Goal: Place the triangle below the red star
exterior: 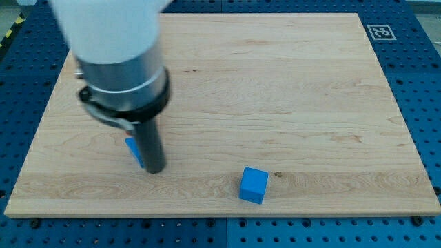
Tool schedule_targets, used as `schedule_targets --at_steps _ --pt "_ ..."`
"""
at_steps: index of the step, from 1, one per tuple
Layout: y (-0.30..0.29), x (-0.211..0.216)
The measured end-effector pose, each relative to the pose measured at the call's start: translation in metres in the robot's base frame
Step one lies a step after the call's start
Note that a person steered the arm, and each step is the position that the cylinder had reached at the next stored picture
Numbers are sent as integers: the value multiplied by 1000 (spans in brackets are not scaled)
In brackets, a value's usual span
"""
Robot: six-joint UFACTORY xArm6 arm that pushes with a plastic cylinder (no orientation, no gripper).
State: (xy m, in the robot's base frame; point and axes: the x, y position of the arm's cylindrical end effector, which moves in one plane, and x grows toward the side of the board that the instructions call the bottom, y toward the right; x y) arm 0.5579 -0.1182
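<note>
My tip (pixel 154 169) rests on the wooden board (pixel 275 89) at the view's lower left. A small blue block (pixel 132 149) lies just left of the rod and touches it; most of it is hidden behind the rod, so I cannot make out its shape. A blue cube (pixel 253 185) sits near the board's bottom edge, well to the right of my tip. No red star shows in the view.
The arm's grey and white body (pixel 117 62) covers the board's upper left part. A black and white marker tag (pixel 381 32) sits at the board's top right corner. A blue perforated table (pixel 420 83) surrounds the board.
</note>
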Motion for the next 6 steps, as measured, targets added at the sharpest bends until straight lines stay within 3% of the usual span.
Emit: schedule_targets --at_steps 1,3,6 --pt "-40 0" --pt "-64 -36" --pt "-59 -66"
